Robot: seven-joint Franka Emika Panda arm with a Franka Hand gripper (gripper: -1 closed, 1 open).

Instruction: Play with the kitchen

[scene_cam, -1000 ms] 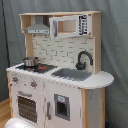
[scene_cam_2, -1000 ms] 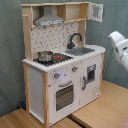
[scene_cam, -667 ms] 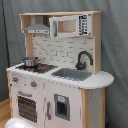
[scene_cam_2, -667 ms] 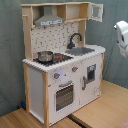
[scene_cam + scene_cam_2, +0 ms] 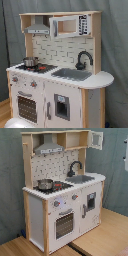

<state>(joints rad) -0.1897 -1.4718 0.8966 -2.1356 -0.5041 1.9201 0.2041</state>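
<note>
the tall white and light-wood toy kitchen (image 5: 62, 193) stands on the wooden floor (image 5: 107, 235), the white gripper (image 5: 125, 150) barely in frame, its opening impossible to tell, so a blind reach may strike the cabinet.

The kitchen (image 5: 62, 188) stands on a wooden floor (image 5: 107, 235). A metal pot (image 5: 45, 184) sits at nine o'clock from the black faucet (image 5: 75, 167) and grey sink (image 5: 82, 178).

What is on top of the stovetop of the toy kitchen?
A small metal pot stands on the stovetop, at its back corner. What is inside the pot cannot be seen.
</note>
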